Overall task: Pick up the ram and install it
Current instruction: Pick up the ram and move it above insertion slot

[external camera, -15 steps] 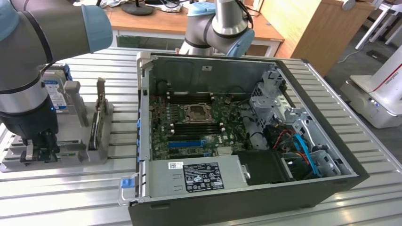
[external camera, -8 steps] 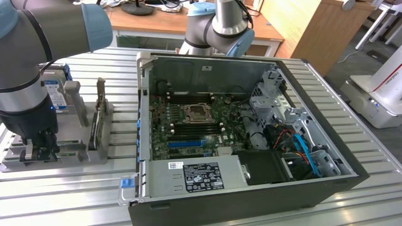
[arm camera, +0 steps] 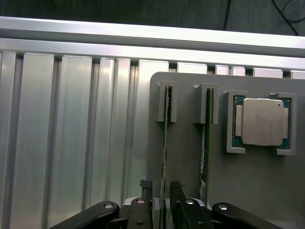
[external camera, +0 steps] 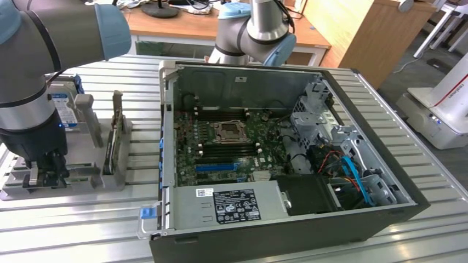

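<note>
The fingers of the gripper stand apart, one on each side of the ram, not clamped on it. The computer case lies open on the exterior view's right. On the left, a grey holder keeps the ram upright in its slot. I judge this the pick-up step: gripping needs the thin strip centred.

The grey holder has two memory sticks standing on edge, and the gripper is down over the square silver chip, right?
Not quite: the wrist view shows the gripper straddling one ram, not the silver chip, which lies apart, untouched. The rest holds.
</note>
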You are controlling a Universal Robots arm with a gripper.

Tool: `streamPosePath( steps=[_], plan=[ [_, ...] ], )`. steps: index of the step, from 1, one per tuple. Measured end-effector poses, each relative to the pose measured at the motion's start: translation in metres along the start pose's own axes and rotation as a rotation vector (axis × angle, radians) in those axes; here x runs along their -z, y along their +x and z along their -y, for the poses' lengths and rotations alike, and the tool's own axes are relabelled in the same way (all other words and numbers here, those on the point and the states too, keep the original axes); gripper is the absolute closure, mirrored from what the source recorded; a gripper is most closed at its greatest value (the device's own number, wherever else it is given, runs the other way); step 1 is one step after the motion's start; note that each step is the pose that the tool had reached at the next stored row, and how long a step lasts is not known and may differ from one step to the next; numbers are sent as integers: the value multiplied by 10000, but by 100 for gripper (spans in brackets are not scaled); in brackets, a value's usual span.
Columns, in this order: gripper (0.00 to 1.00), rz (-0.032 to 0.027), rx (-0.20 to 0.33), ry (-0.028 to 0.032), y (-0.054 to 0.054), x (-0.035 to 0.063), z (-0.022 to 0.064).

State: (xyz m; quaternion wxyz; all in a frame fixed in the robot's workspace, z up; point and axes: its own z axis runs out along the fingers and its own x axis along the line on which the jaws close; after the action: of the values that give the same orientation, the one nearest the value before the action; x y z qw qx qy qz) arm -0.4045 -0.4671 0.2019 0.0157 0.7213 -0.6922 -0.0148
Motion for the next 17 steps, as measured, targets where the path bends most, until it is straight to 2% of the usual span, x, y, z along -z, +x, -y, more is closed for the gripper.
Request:
streamPosePath(
  steps=[8, 9, 10, 17],
  plan=[
    [71, 1, 0, 1, 0, -1, 0],
    [73, 1, 0, 2, 0, -1, 1],
    [80, 0, 0, 2, 0, -1, 1],
    [80, 1, 0, 2, 0, -1, 1]
  ],
)
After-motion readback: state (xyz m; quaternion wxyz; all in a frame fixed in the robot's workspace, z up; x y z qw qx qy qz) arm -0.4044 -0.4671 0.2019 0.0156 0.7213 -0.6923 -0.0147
